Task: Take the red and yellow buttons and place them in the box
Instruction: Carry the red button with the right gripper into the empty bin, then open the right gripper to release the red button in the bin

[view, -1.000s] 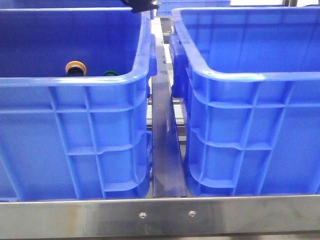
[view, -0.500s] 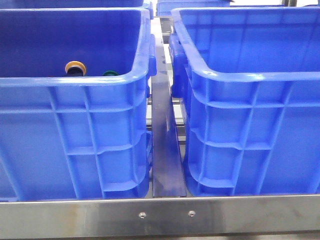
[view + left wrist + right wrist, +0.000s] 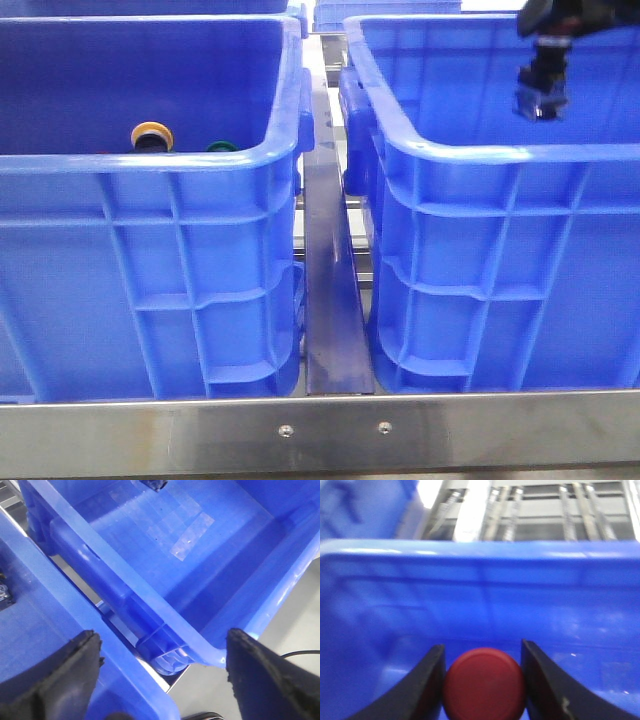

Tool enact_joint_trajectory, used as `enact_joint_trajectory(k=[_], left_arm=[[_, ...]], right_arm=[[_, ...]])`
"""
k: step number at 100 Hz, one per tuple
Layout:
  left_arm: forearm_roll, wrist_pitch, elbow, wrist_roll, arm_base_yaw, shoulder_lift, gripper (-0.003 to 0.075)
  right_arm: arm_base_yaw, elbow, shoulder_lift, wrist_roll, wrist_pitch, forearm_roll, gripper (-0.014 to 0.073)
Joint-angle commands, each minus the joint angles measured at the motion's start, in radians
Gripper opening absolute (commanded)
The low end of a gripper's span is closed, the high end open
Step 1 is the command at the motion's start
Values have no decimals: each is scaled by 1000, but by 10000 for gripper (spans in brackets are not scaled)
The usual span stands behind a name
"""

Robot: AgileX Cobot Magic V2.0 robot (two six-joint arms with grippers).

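You have two blue crates side by side on the bench: the left crate (image 3: 150,250) and the right crate (image 3: 500,250), your box. The right gripper (image 3: 541,103) hangs above the box, jaws clenched on the red button (image 3: 485,684); you're at the drop, so next lower and release. The left gripper (image 3: 160,675) has its jaws released, holding nothing. The yellow button (image 3: 152,135) waits in the left crate beside a green button (image 3: 221,147).
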Motion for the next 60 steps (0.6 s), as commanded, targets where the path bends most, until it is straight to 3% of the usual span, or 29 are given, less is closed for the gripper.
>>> enact_joint_trajectory(k=[1, 39, 60], left_arm=[[-25, -68, -30, -2, -8, -29, 500], [-29, -68, -30, -2, -8, -29, 500], [-29, -68, -30, -2, -8, -29, 500]], right_arm=[[-5, -43, 15, -14, -84, 8, 275], [-5, -205, 231, -14, -65, 9, 275], [-6, -212, 267, -14, -68, 9, 281]])
